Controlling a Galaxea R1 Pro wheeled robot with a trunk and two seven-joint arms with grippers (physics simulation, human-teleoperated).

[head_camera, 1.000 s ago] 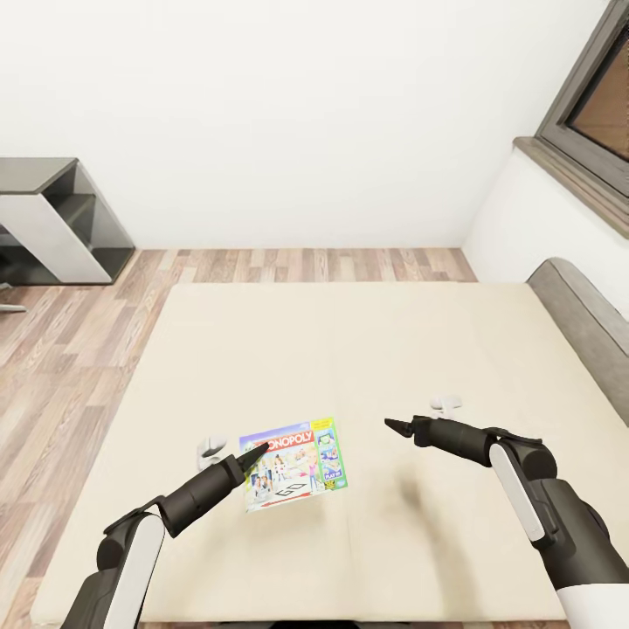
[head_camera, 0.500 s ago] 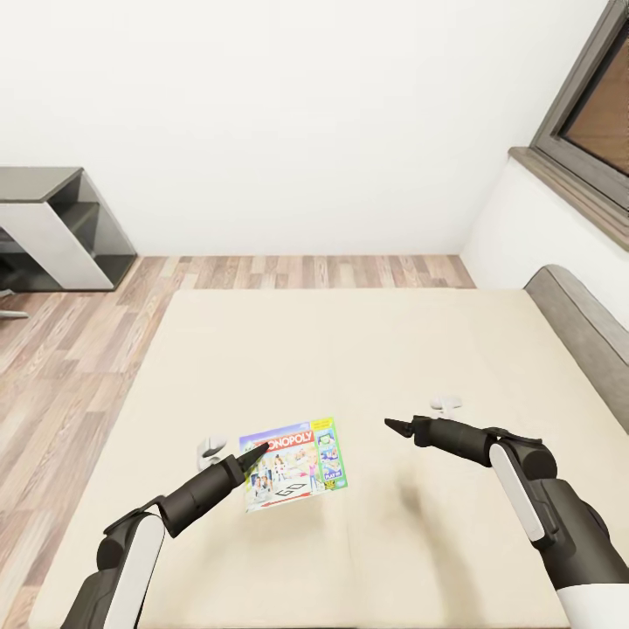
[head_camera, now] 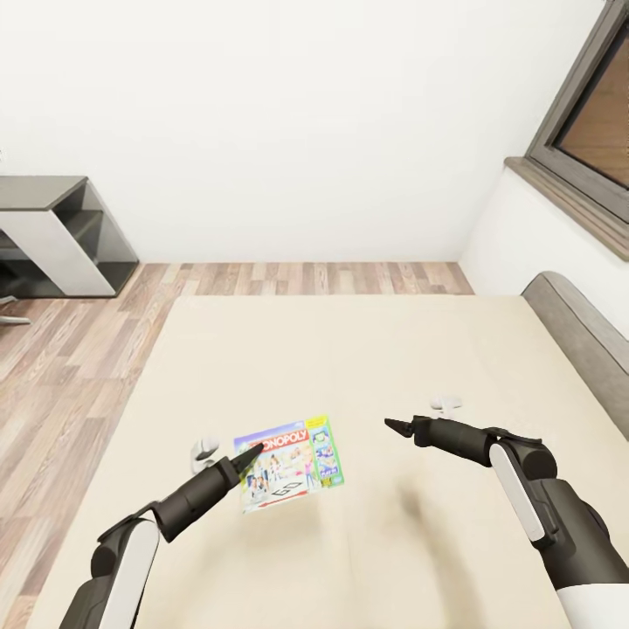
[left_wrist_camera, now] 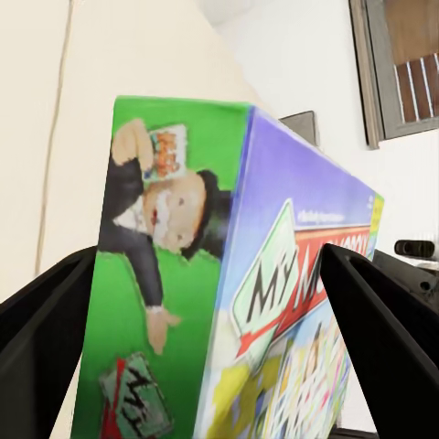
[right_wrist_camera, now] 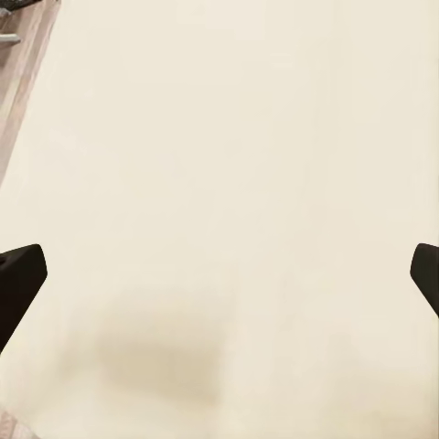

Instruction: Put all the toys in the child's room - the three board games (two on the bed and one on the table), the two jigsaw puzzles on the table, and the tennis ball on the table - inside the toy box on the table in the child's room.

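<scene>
1. The flat white-and-green "MONOPOLY" board game box (head_camera: 289, 463) is up in the air over the wide low bed with the plain beige mattress (head_camera: 349, 349), on the near left part of it.
2. The black left gripper (head_camera: 251, 455) grips the box by its left edge. In the left wrist view the box (left_wrist_camera: 229, 302) sits between the two black fingers (left_wrist_camera: 41, 338), and they seem to press on it from both sides.
3. That close view cuts the box off at the bottom. You can read "MY" and part of the red word, and see a cartoon man in a black hat on the green side.
4. The black right gripper (head_camera: 395, 426) hangs over the bare mattress, well apart from the box, with nothing in it.
5. In the right wrist view just the tips of its two fingers (right_wrist_camera: 18, 279) peek in at the two edges, far apart, so its jaws are open. Below them is plain mattress (right_wrist_camera: 229, 183) with a soft shadow.
6. The low grey headboard (head_camera: 581, 328) is cut off at the right edge of the head view.
7. The dark-framed window (head_camera: 590, 114) is cut off at the top right corner.
8. A grey and white shelf unit (head_camera: 57, 231) stands on the wood-plank floor (head_camera: 61, 349) by the white wall, and its left part is cut off.
9. Two small white shapes hang over the mattress, one (head_camera: 203, 453) near the left gripper and one (head_camera: 446, 403) near the right. They are too small to tell what they are.
</scene>
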